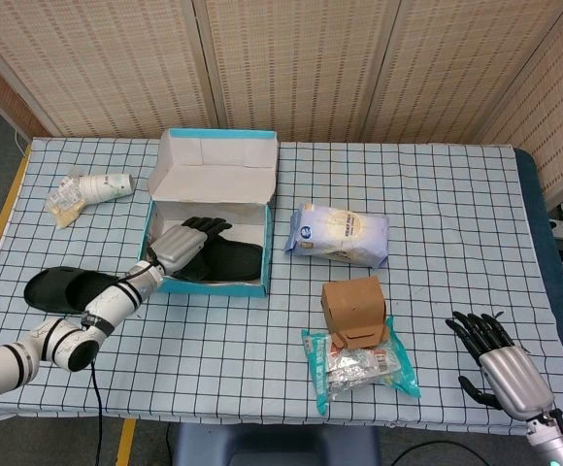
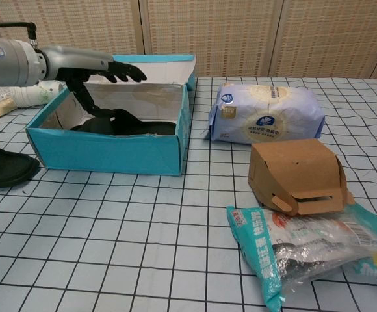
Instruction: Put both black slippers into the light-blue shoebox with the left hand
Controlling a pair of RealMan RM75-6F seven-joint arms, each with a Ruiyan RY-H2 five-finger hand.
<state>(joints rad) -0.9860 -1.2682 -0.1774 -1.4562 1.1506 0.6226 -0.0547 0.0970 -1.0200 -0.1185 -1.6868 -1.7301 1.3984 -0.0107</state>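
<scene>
Chest view shows one black slipper (image 2: 120, 122) lying flat on the floor of the light-blue shoebox (image 2: 110, 151), its strap arching up near the box's left end. The second slipper (image 1: 63, 289) lies on the checked tablecloth (image 1: 243, 340) just left of the box, sole down, toe end toward the box by the look of it.

I judge these to be light, rubbery and bendy. A grip at one tip would let the sole droop, and the smooth sole could slip. The strap or the waist of the sole under it looks like the best hold, thumb on one side and fingers on the other.

My left hand (image 1: 186, 242) hovers above the box's front-left part with its fingers spread and nothing in them, its thumb still reaching down to the slipper's strap. My right hand (image 1: 500, 364) hovers over the table's near right corner, fingers apart and empty, well away from everything.

Right of the box sit a white-and-blue soft pack (image 1: 339, 234), a small brown carton (image 1: 353, 311) and a teal snack bag (image 1: 361, 364); a tipped paper cup (image 1: 105, 185) lies to its left.
</scene>
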